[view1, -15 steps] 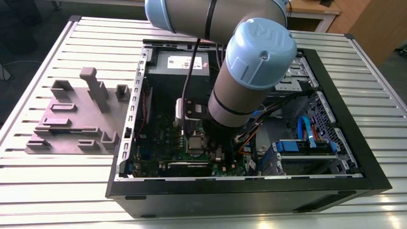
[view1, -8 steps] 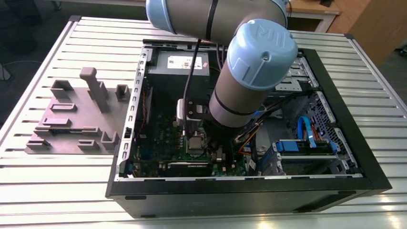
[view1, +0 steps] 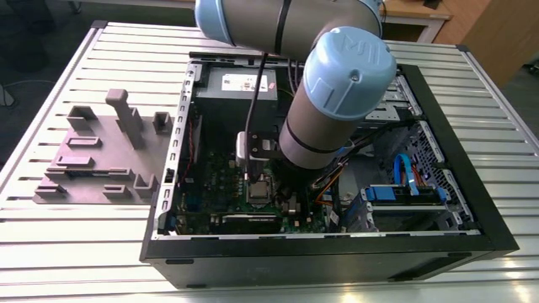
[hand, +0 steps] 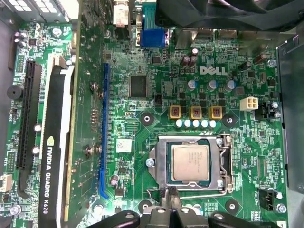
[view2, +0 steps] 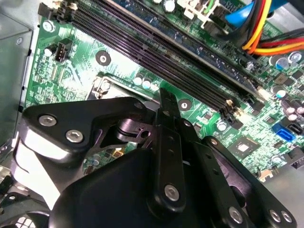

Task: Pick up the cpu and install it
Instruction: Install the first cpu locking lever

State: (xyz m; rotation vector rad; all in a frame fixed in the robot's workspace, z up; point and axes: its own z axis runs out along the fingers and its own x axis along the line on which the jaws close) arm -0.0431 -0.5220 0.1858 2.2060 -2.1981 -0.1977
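The cpu, a small square chip with a shiny silver top, lies flat in its socket on the green motherboard. A silvery metal frame surrounds it. My gripper hovers at the socket's edge, just beside the cpu, with its two dark fingers pressed together and nothing between them. Its tips are close to the thin wire lever that runs along that side of the socket. In the exterior view my gripper reaches down into the open computer case, right over the socket.
A graphics card stands beside the socket. Black memory slots and coloured cables run on its other side. A grey box with a white label sits deep in the case. A grey fixture plate lies outside it.
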